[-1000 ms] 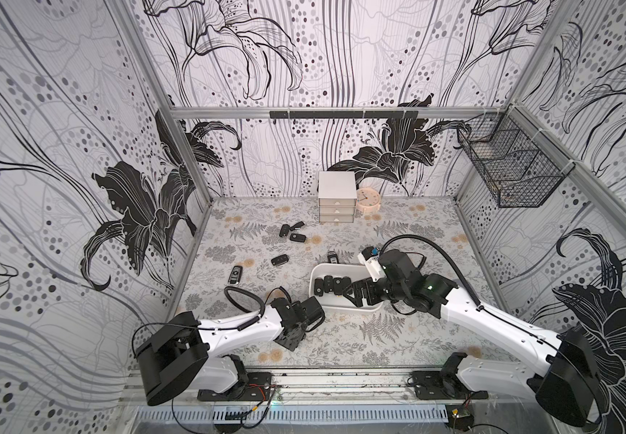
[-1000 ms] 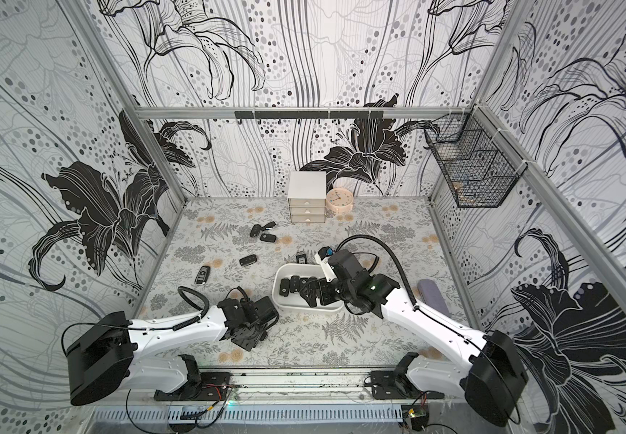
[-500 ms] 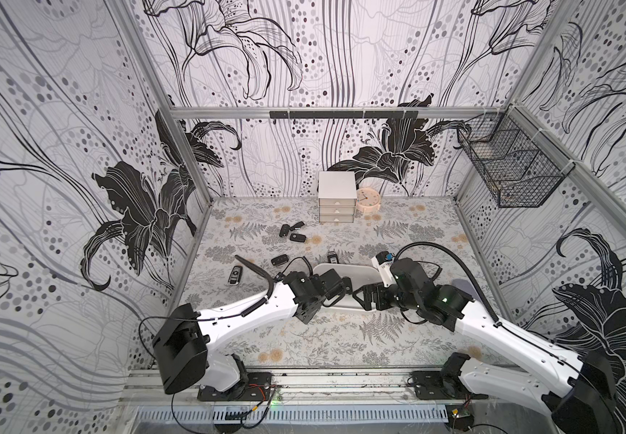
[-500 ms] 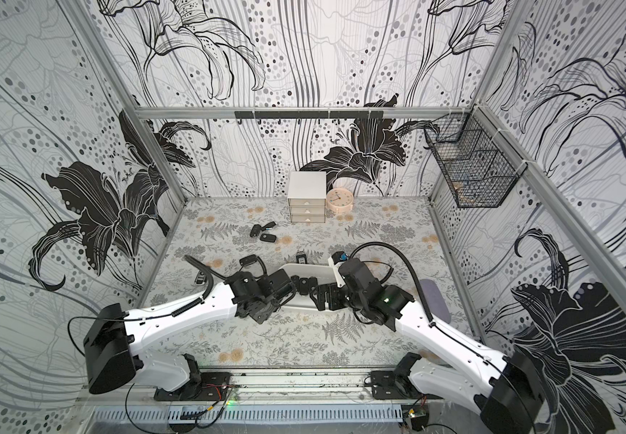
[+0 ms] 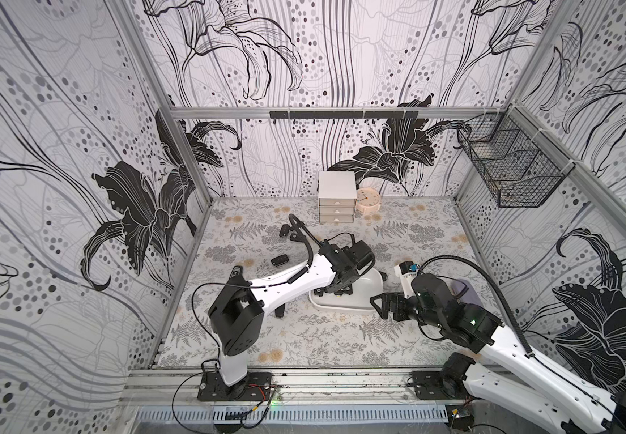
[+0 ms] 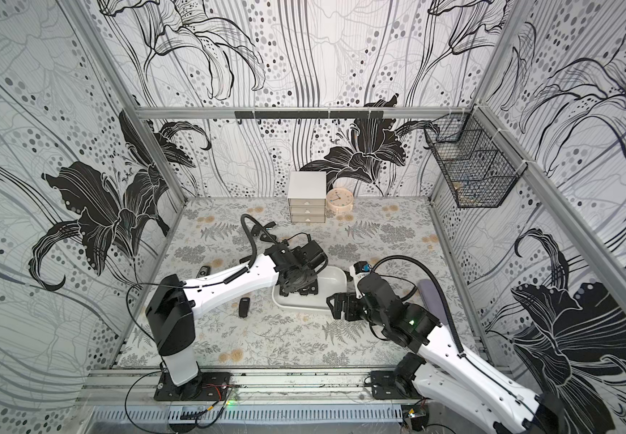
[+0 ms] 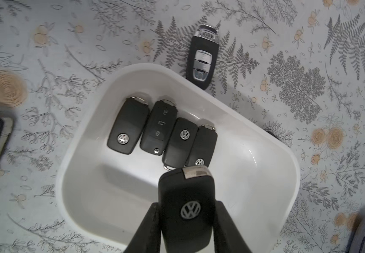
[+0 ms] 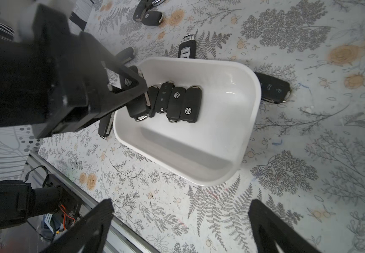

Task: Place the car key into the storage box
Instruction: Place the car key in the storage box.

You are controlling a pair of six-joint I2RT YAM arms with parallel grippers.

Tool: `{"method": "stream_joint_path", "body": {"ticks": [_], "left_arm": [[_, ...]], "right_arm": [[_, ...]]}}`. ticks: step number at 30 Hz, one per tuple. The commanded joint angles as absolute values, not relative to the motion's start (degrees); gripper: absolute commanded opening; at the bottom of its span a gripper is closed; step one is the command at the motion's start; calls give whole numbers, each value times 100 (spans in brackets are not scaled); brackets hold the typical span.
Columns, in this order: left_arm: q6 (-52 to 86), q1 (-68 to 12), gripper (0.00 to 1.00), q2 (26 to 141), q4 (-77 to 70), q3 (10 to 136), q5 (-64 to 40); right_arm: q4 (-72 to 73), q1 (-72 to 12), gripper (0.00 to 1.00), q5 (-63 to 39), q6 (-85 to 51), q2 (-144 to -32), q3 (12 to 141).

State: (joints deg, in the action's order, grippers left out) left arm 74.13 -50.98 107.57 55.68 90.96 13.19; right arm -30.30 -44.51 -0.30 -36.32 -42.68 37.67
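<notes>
The floral tabletop [image 5: 303, 338] carries everything; the left arm [image 5: 288, 282] reaches across it to the middle, and the right arm [image 5: 510, 345] comes in from the other side; a black wire basket [image 5: 510, 169] hangs on the side wall; the storage box [image 5: 369, 285], a shallow white tray, sits mid-tabletop between the two arms, well apart from the white three-drawer cabinet [image 5: 337, 197] and the small round clock [image 5: 368, 198] at the back wall; the left gripper [image 7: 187, 204] hangs over the box, its fingers [image 7: 150, 227] clamped on the sides of the car key [image 7: 186, 190], a black fob with its badge facing the wrist camera; whether that key touches the box floor I cannot tell; the right gripper [image 8: 180, 204] hovers low beside a corner of the box, its fingers [image 8: 93, 221] spread wide with nothing between them; four black fobs [image 7: 161, 131] lie side by side in the box; a fob with silver buttons [image 7: 202, 61] lies on the tabletop just outside the rim, and a few more fobs are scattered around
</notes>
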Motion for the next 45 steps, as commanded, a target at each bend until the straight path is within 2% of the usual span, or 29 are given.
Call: {"method": "stream_joint_path", "body": {"ticks": [1, 17, 36, 45], "left_arm": [[6451, -5045, 32, 11169, 5482, 9652, 1044], [5507, -5019, 32, 12530, 5885, 10783, 606], [5399, -4967, 34, 13123, 6081, 11159, 668], [5327, -4965, 39, 13269, 6108, 11180, 667]], "right_arm": [[-3399, -4475, 100, 204, -3772, -4059, 3668], [-3700, -4474, 100, 545, -3806, -3692, 3599], [-3799, -4474, 100, 536, -3951, -3550, 3528], [-3849, -4478, 100, 527, -4056, -3427, 3465]]}}
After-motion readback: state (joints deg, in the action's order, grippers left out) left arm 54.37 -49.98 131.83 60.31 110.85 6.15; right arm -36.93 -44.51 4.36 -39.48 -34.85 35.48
